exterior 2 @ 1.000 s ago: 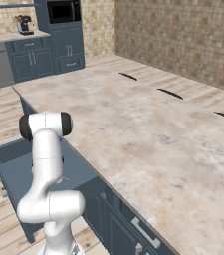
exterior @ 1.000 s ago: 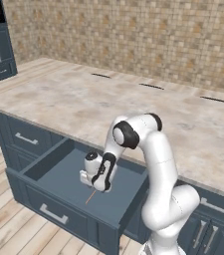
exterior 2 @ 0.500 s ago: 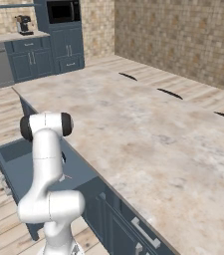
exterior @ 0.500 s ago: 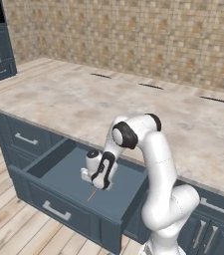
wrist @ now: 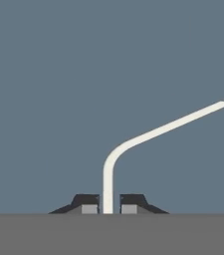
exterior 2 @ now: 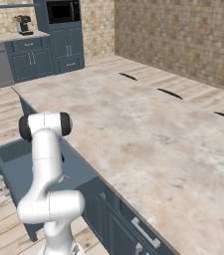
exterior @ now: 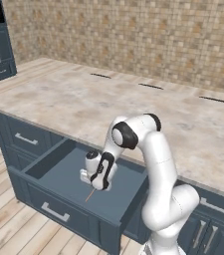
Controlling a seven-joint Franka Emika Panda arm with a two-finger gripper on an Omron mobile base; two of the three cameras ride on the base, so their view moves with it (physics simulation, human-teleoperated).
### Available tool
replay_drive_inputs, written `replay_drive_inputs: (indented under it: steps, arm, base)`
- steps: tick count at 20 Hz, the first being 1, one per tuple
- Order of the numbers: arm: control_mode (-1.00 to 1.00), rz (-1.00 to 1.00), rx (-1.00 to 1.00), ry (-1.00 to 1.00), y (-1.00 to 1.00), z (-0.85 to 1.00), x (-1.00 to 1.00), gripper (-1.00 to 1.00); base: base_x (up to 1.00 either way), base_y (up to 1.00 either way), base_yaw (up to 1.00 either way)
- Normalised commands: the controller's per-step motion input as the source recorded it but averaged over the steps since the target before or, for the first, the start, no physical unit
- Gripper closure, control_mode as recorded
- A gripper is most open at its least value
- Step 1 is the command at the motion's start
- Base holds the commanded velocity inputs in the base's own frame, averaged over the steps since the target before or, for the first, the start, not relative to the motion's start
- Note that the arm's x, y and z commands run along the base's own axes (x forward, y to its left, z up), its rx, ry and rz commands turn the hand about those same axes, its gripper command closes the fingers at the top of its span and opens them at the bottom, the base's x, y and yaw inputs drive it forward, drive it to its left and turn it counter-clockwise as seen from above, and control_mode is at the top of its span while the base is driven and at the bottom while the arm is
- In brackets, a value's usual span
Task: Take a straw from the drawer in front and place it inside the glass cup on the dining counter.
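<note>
The wide navy drawer (exterior: 57,218) stands pulled open below the dining counter (exterior: 108,102), and its interior also shows beside the arm (exterior 2: 13,168). My gripper (exterior: 97,188) hangs inside it, just above the drawer floor, open around the straw (exterior: 89,195). The straw slants down and to the left from the fingers as a thin reddish line. In the hand view the straw (wrist: 148,135) looks pale and bent, rising from between the two dark fingertips (wrist: 86,204) of my gripper (wrist: 108,206) over the plain blue drawer floor. The glass cup is out of view.
A silver bar handle (exterior: 54,212) runs along the drawer front. Narrower navy drawers (exterior: 26,139) sit to its left and cabinet doors (exterior: 205,234) to its right. The marbled slab (exterior 2: 148,129) stretches far back. A second counter with microwave and coffee machine (exterior 2: 23,23) stands beyond the wooden floor.
My gripper has stayed in the same spot inside the drawer with the straw still between its open fingers. The drawer has slid in slightly; everything else stands as before.
</note>
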Motion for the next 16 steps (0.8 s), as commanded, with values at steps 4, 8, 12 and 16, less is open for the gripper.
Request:
replay_drive_inputs:
  steps: [4,8,12,16]
  arm:
    - [-1.0,0.0,0.0,0.0,0.01,0.0,-0.29,1.0]
    - [-1.0,0.0,0.0,-0.07,0.0,0.27,-0.34,1.0]
    - [-1.0,0.0,0.02,-0.21,0.0,0.96,-0.38,1.0]
    - [-1.0,0.0,0.05,-0.17,0.0,1.0,-0.38,1.0]
  base:
    - [0.0,0.0,0.0]
    - [0.0,0.0,0.0]
    - [0.0,0.0,0.0]
    - [0.0,0.0,0.0]
